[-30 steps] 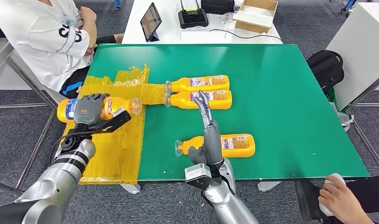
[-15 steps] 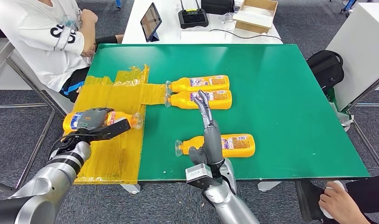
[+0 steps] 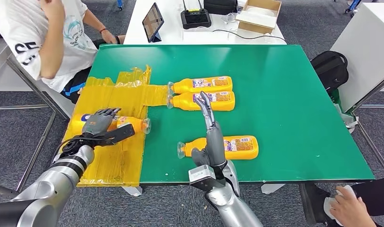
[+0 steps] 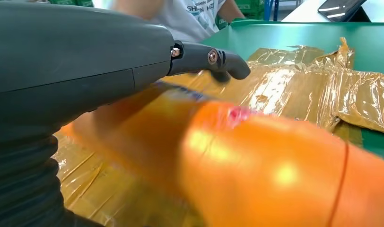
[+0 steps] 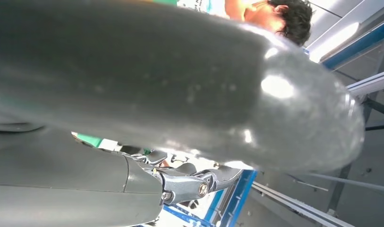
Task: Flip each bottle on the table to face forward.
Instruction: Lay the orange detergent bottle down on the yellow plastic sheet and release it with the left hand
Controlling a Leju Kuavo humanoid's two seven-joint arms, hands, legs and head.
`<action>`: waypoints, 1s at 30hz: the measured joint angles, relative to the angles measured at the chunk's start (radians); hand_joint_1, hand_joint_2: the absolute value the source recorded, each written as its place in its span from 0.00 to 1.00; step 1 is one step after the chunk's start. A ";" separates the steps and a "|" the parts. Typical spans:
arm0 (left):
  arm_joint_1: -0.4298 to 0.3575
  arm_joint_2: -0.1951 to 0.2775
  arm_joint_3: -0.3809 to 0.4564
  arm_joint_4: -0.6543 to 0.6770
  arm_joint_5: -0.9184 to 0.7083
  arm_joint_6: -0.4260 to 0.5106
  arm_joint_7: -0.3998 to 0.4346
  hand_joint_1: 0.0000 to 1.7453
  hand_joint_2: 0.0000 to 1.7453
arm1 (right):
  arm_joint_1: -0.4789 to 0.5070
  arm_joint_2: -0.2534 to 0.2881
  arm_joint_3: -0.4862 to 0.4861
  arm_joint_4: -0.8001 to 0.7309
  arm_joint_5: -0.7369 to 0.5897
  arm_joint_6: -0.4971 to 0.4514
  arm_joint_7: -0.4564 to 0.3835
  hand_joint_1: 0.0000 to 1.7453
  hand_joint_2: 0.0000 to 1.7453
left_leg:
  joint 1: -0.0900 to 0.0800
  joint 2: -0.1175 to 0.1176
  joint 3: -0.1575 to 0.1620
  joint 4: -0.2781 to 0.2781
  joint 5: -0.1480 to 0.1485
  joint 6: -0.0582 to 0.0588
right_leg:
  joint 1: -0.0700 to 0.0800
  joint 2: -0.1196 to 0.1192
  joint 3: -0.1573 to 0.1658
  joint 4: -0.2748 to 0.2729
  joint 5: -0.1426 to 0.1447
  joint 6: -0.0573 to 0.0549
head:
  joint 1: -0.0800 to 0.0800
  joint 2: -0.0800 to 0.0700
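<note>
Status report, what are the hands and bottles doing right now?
Left hand lets go of a bottle over the yellow film. Right hand open, holding nothing. Three bottles lie on the green table. Nothing in the way.

My left robot hand covers a bottle's middle; up close that bottle is a blur.

The left hand lets go of a blurred orange bottle over the wrinkled yellow film on the green table.

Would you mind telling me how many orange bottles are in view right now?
4: two side by side mid-table, one near the front edge, one under the open left robot hand on the yellow sheet.
</note>
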 joint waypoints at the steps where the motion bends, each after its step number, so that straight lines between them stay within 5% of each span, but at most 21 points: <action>1: 0.000 -0.002 0.000 0.000 0.004 0.001 0.002 0.00 0.00 | 0.000 0.000 -0.001 0.000 -0.001 0.001 0.001 0.00 0.00 | 0.000 0.000 0.000 0.000 0.000 0.000 | 0.000 0.000 0.000 0.000 0.000 0.000 | 0.000 0.000; 6: 0.001 -0.010 0.000 0.000 0.046 -0.018 -0.003 0.00 0.00 | 0.000 0.000 -0.008 0.000 -0.002 0.005 0.005 0.00 0.00 | 0.000 0.000 0.000 0.000 0.000 0.000 | 0.000 0.000 0.000 0.000 0.000 0.000 | 0.000 0.000; 21: -0.009 -0.022 0.079 -0.025 0.374 -0.341 -0.179 0.00 0.00 | 0.000 0.000 -0.053 0.016 -0.016 0.016 0.011 0.00 0.00 | 0.000 -0.001 0.001 0.000 0.000 0.000 | 0.000 -0.001 0.002 0.000 0.000 0.000 | 0.000 0.000; 30: -0.002 -0.027 0.109 -0.066 0.556 -0.425 -0.247 0.00 0.00 | 0.001 0.000 -0.071 0.036 -0.022 0.018 0.008 0.00 0.00 | 0.000 0.000 0.001 0.000 0.000 0.000 | 0.000 0.000 0.001 0.000 0.000 0.000 | 0.000 0.000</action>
